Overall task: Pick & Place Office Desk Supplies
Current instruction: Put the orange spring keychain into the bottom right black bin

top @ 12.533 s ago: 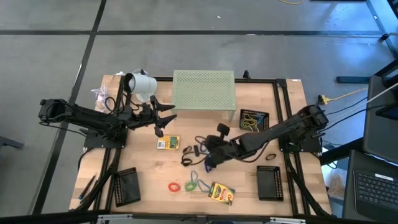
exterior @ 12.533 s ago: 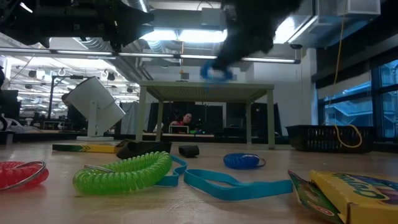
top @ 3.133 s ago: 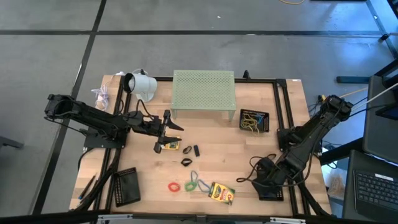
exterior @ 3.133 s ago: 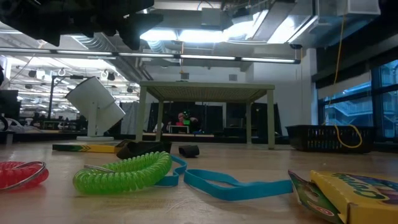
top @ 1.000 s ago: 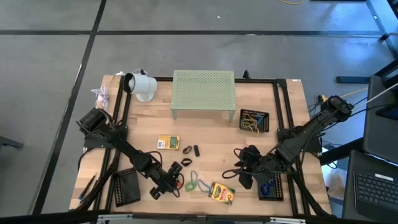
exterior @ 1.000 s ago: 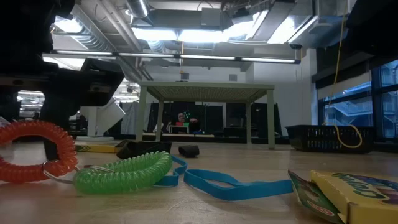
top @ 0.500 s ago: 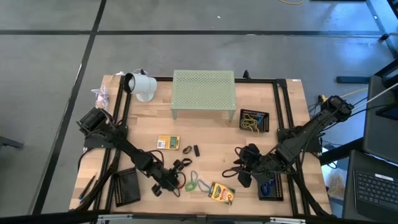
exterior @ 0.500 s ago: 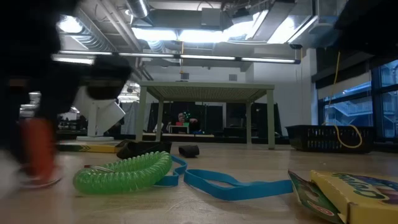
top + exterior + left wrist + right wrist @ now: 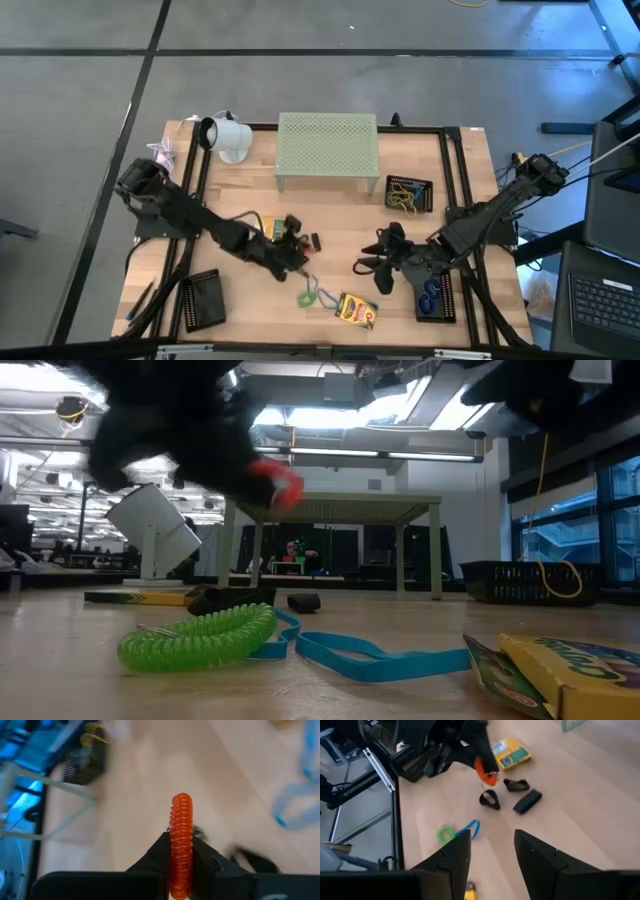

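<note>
Left gripper (image 9: 297, 247), raised above the table's (image 9: 460, 190) middle, is clamped on the red coil (image 9: 181, 842), held clear of the wood. Just beyond lie black clips (image 9: 489, 799); nearer the front edge, the green coil (image 9: 197, 637) with its blue strap (image 9: 360, 656), then a crayon box (image 9: 355, 309). Right gripper (image 9: 372, 265) hovers beside these, fingers (image 9: 455, 851) parted and empty.

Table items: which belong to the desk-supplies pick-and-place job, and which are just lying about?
Job:
red coil loop, held in the left gripper
green coil loop
blue loop
crayon boxes
black clips

Lying about:
pale green perforated stand
white lamp-like object
</note>
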`<state>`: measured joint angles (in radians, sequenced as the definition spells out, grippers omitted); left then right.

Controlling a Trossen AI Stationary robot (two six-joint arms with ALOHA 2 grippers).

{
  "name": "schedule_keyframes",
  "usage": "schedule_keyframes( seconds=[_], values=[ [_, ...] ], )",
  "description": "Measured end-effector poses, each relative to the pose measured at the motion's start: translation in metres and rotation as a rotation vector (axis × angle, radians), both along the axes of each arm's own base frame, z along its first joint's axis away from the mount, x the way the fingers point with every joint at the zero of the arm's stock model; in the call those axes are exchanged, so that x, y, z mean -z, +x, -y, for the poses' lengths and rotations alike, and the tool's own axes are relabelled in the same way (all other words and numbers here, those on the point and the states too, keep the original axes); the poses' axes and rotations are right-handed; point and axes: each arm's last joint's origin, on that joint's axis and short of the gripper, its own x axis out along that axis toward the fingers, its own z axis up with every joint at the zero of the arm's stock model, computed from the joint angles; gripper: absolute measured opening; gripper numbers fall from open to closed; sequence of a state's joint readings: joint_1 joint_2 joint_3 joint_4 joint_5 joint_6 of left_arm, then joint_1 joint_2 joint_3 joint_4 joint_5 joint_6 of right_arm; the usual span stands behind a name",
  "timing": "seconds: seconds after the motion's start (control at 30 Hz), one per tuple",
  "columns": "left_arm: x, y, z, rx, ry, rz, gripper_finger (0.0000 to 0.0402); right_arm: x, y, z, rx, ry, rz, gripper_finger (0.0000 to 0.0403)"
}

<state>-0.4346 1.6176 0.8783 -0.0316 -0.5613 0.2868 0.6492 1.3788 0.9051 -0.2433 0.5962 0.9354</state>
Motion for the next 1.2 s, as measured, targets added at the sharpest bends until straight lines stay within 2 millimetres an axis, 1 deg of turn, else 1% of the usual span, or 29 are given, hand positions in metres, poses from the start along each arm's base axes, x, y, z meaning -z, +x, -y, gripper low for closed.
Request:
schedule_keyframes(
  seconds=[0.13, 0.27, 0.43, 0.6, 0.83, 0.97, 1.13, 1.2],
  values=[
    [-0.017, 0.009, -0.016, -0.058, -0.064, 0.12, 0.0033, -0.002, 0.006, 0.005, -0.003, -0.029, 0.023, 0.0156],
    [-0.033, 0.018, -0.027, -0.096, -0.119, 0.259, 0.0035, -0.003, 0.01, 0.012, -0.003, -0.068, 0.028, 0.0156],
    [-0.045, 0.025, -0.038, -0.131, -0.16, 0.38, 0.0032, -0.003, 0.014, 0.017, -0.03, -0.146, 0.018, 0.0156],
    [-0.049, 0.027, -0.042, -0.143, -0.175, 0.425, 0.0033, -0.005, 0.016, 0.018, -0.11, -0.274, 0.022, 0.0156],
    [-0.051, 0.028, -0.04, -0.137, -0.186, 0.447, 0.0032, -0.014, 0.021, 0.015, -0.251, -0.478, 0.097, 0.0155],
    [-0.051, 0.027, -0.039, -0.133, -0.187, 0.446, 0.0033, -0.019, 0.023, 0.014, -0.294, -0.565, 0.138, 0.0155],
    [-0.051, 0.028, -0.037, -0.084, -0.217, 0.436, 0.0032, -0.021, 0.025, 0.016, -0.253, -0.67, 0.139, 0.0155],
    [-0.051, 0.028, -0.037, -0.065, -0.23, 0.438, 0.0032, -0.021, 0.026, 0.018, -0.244, -0.676, 0.135, 0.0155]
  ],
)
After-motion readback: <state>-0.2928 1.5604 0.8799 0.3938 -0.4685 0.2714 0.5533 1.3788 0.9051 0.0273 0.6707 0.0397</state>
